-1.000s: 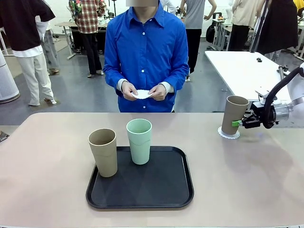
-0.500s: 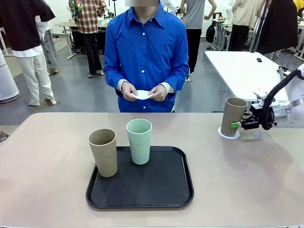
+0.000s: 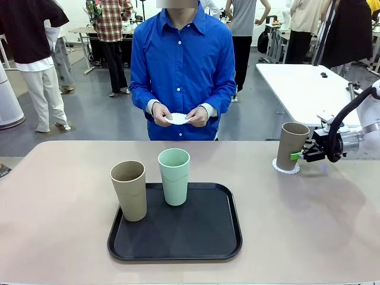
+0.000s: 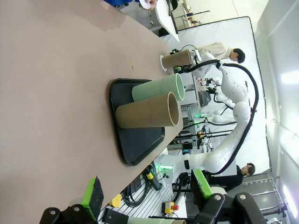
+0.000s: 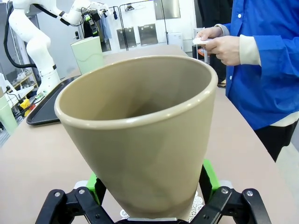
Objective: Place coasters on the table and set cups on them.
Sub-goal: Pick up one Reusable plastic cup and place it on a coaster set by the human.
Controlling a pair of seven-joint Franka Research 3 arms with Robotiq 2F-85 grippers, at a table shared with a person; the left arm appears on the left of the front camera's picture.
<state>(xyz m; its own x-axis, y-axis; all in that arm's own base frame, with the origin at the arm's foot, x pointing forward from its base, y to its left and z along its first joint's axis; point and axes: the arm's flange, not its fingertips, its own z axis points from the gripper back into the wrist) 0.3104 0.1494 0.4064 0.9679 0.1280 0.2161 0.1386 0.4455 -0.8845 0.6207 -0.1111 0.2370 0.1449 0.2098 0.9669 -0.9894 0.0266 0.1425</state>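
Note:
A tan cup [image 3: 294, 145] stands upright on a white lacy coaster [image 3: 286, 167] at the table's [image 3: 59, 196] far right. My right gripper [image 3: 297, 155] is open around the cup's lower part, with its green pads [image 5: 209, 175] just off the wall of the tan cup [image 5: 140, 130]. A second tan cup [image 3: 129, 190] and a mint green cup [image 3: 174, 176] stand on the black tray [image 3: 208, 237]. The person holds another white coaster [image 3: 177, 117] in both hands. My left gripper [image 4: 145, 191] is open and holds nothing, well away from the tray [image 4: 135, 144].
A white table [image 3: 309, 89] stands behind the far right corner. The person stands at the far edge, in the middle. Bare tabletop lies left of the tray and between the tray and the right-hand cup.
The right-hand cup settled slightly onto its coaster, and my right gripper's jaws have parted from it. The tray, its cups and the person's hands stayed put.

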